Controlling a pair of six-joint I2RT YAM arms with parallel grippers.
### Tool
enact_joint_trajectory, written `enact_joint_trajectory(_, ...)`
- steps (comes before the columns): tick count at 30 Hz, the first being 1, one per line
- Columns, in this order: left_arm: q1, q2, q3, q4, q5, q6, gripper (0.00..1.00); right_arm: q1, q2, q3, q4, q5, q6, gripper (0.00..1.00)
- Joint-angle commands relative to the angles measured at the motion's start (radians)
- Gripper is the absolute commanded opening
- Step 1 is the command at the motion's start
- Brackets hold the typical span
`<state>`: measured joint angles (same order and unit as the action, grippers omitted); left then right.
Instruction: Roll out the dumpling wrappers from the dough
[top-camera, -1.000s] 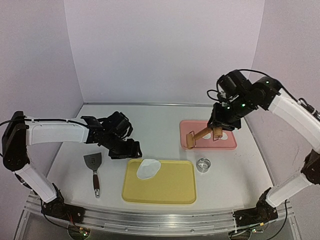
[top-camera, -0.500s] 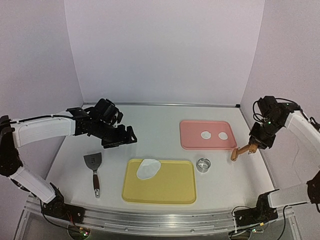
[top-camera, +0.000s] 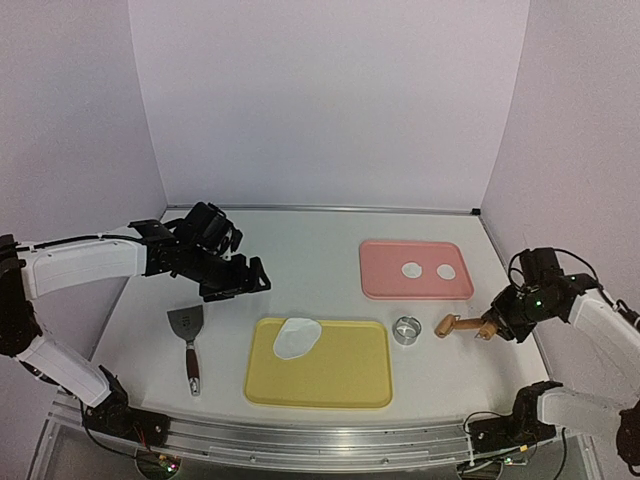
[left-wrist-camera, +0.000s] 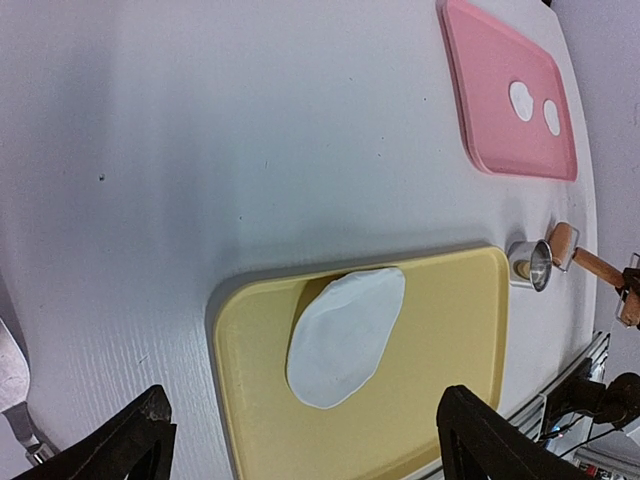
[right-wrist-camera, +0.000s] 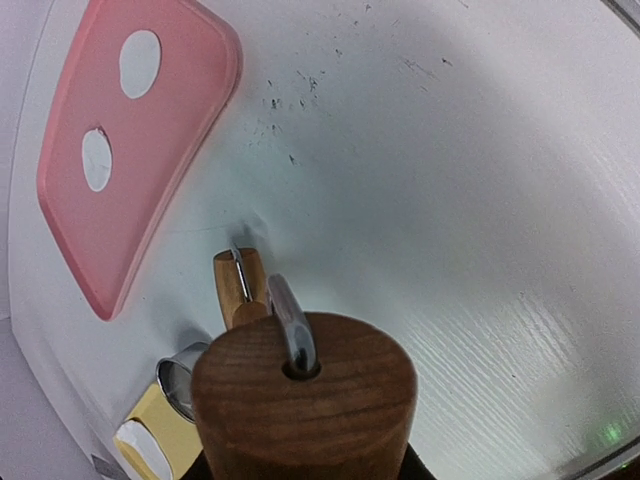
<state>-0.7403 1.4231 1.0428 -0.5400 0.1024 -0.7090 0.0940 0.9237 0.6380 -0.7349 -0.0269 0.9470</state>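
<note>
- Two wrappers (top-camera: 411, 270) lie apart on one pink tray (top-camera: 380, 288).
- One dough piece (top-camera: 297, 337) on one yellow tray (top-camera: 350, 378).
- One cutter (top-camera: 406, 330), one spatula (top-camera: 187, 335).
- My left gripper (top-camera: 243, 284) gapes, empty; right gripper (top-camera: 491, 329) seems clamped on one roller (top-camera: 455, 324).

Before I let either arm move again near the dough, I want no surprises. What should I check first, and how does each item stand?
1. Left gripper open and empty: ok.
2. Right gripper shut on the wooden roller: ok.
3. Dough on the yellow tray: ok, though one end reaches the far rim.
4. Two dumpling wrappers lying apart on the pink tray: ok.
5. Gap between the roller and the ring cutter: ok, small but they are apart.
6. Spatula on the table left of the yellow tray, apart from it: ok.
</note>
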Motion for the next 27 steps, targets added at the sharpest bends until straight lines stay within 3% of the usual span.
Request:
enact_joint_trajectory(1,0.006,-0.003,0.024,0.025,-0.006,-0.020,0.92,-0.003,-0.040,-0.174,-0.013,0.095,0.094,0.15)
enact_joint_trajectory(9,0.007,0.007,0.024,0.040,0.011,-0.018,0.92,-0.002,-0.077,-0.355,-0.014,0.136,0.134,0.44)
enact_joint_trajectory(12,0.007,0.005,0.020,0.040,0.015,-0.017,0.92,-0.002,-0.070,-0.380,-0.015,0.140,0.142,0.51)
enact_joint_trajectory(17,0.007,-0.006,0.009,0.043,0.011,-0.017,0.92,-0.003,-0.104,-0.375,-0.039,0.160,0.160,0.71)
enact_joint_trajectory(18,0.007,-0.009,0.002,0.047,0.011,-0.017,0.92,-0.003,-0.118,-0.345,-0.081,0.199,0.155,0.81)
enact_joint_trajectory(22,0.009,-0.006,-0.005,0.049,0.017,-0.017,0.92,-0.003,-0.155,-0.226,-0.199,0.312,0.132,0.84)
enact_joint_trajectory(27,0.011,0.008,-0.007,0.059,0.023,-0.015,0.92,-0.003,-0.112,0.003,-0.212,0.312,-0.130,0.84)
